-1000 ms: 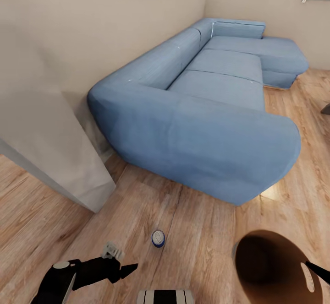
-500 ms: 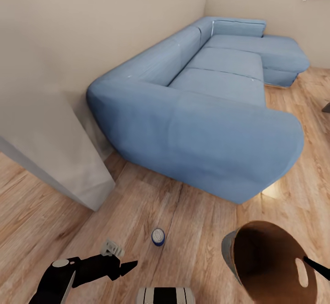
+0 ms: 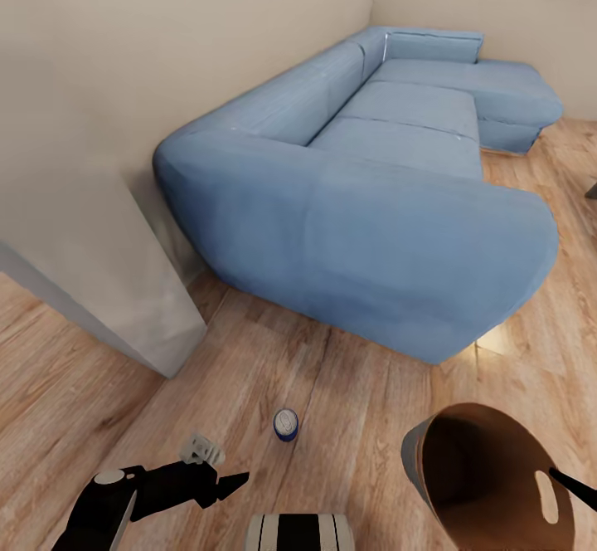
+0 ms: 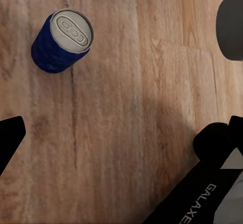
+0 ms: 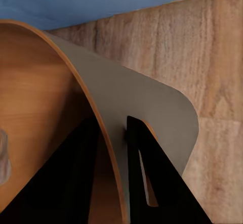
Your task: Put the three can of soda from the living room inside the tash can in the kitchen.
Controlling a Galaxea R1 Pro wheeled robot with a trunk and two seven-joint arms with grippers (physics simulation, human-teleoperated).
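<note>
A blue can of soda point(image 3: 285, 424) with a silver top stands upright on the wood floor in front of the sofa. It also appears in the left wrist view point(image 4: 62, 41). My left gripper point(image 3: 237, 482) hovers low just short of the can, open and holding nothing point(image 4: 121, 143). The tash can point(image 3: 489, 485), grey outside and brown inside, is tilted with its mouth towards me at the lower right. My right gripper point(image 3: 572, 489) is shut on its rim. In the right wrist view, one finger is inside and one outside the wall point(image 5: 152, 102) beside the slot handle.
A large blue sofa point(image 3: 373, 186) fills the middle of the room, its near arm close to the can. A beige wall corner point(image 3: 108, 277) juts out at the left. Light wood floor point(image 3: 356, 385) lies between the sofa and me.
The tash can has shifted left and tipped, so its grey outer wall now shows. The whole view has crept slightly, so the camera moved. The left gripper and blue can have stayed put.
</note>
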